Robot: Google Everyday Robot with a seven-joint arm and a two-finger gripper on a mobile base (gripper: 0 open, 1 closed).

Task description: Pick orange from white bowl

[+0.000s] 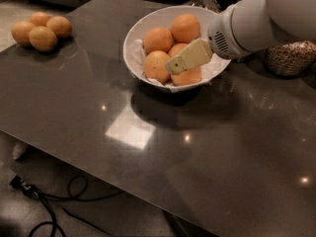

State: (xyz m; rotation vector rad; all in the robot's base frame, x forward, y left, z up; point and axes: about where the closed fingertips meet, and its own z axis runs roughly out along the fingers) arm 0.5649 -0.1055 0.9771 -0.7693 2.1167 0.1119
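Qty per kind: 1 white bowl (134, 42) on 1 bench (207, 147). Inside it, bowl oranges (158, 38): 5 visible, 2 partly hidden behind the claw (174, 65). At the far-left bench corner, loose oranges (42, 38): 4, in 1 cluster. Total oranges seen: 9. 1 claw on 1 arm (256, 19), low over the bowl's near-right side, among the fruit. 1 grain jar (290, 58) at right edge. 1 dark cable (49, 211) on floor. Glassware at top edge: no. unclear.
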